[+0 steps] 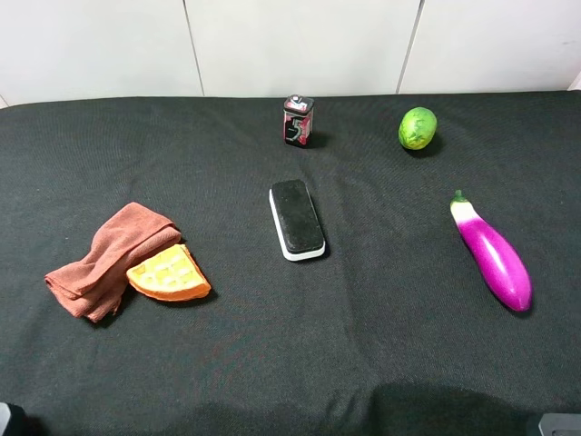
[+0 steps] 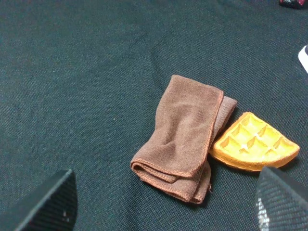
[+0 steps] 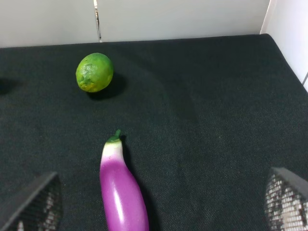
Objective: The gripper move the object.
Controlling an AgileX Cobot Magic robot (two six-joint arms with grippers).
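The rust-brown folded towel [image 1: 107,259] lies on the left of the black table, its right edge touching the orange waffle wedge [image 1: 170,273]. In the left wrist view the towel [image 2: 185,134] lies between and just ahead of my left gripper [image 2: 166,195]. The gripper's two dark fingers [image 2: 48,204] stand wide apart, open and empty, above the cloth-covered table. My right gripper [image 3: 161,202] is open and empty too. It hovers over the right side near the purple eggplant [image 3: 122,190]. In the high view, only dark bits show at the bottom corners.
The waffle wedge [image 2: 254,143] is against the towel. A black-and-white eraser block [image 1: 297,218] lies mid-table, a small red-black can [image 1: 298,120] stands behind it, a green lime [image 1: 418,128] sits back right, and the eggplant [image 1: 493,253] lies at the right. White wall panels stand behind the table.
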